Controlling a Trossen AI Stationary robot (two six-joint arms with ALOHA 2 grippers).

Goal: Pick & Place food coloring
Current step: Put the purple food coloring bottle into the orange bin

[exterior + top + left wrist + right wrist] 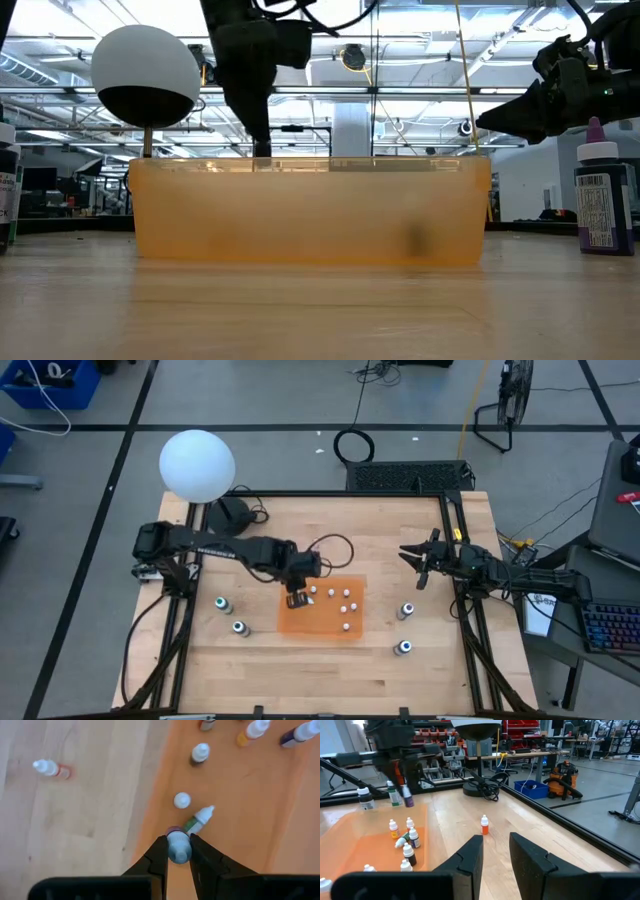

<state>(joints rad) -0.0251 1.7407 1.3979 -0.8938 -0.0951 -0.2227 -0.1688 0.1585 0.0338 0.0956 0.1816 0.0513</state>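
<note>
L gripper clamped on blue-top bottle over orange mat; R gripper slightly open, empty.

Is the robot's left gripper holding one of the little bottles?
Yes: in the left wrist view the left gripper is closed on a blue-topped bottle above the orange mat.

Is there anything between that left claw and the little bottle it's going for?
Nothing visible. The left gripper already has its fingers shut on a blue-topped bottle at the orange tray's edge. A tipped small bottle lies just beyond it, not between.
</note>
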